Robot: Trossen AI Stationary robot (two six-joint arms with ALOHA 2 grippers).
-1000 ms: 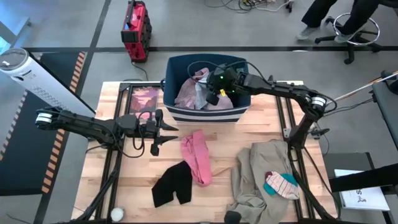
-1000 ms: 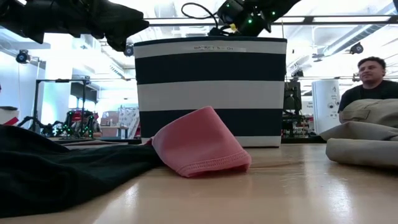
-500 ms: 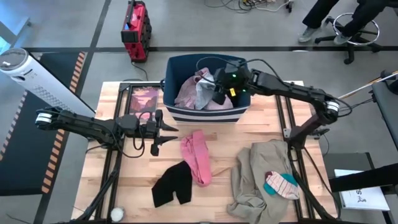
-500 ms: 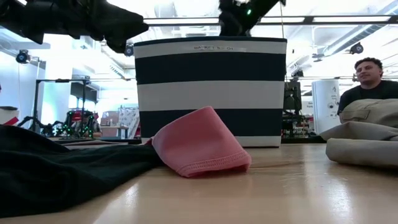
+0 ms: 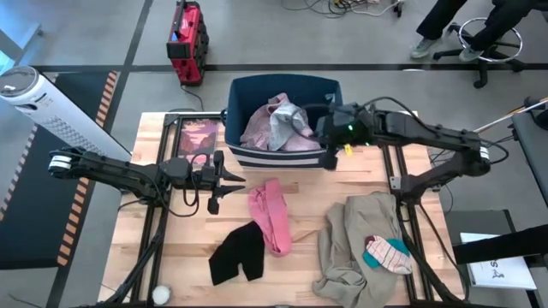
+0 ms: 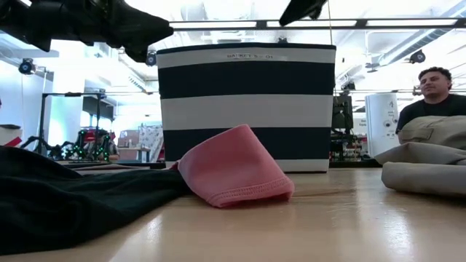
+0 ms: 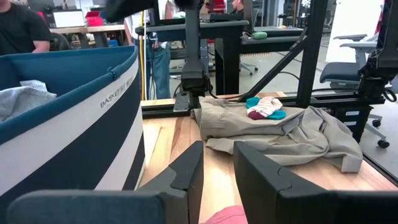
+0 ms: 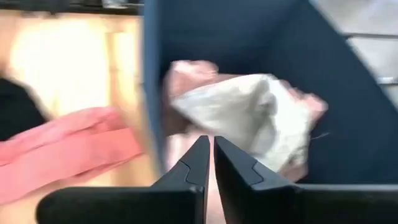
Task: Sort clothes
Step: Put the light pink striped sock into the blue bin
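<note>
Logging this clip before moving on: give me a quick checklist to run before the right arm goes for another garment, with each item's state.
1. Right gripper empty, jaws shut with nothing between them: ok.
2. Right gripper clear of the navy white-striped fabric bin, above its front right corner: ok.
3. Pale grey garment lies inside the bin on the pale pink shirt: ok.
4. Table sorted: not ok; pink fabric piece, black piece, khaki-beige garment and striped teal-white sock remain.
5. Left gripper empty, waiting left of the pink piece: ok.

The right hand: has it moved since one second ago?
Yes. The right hand, shut and empty, went from above the clothes inside the navy striped fabric bin to the bin's front right corner.
</note>
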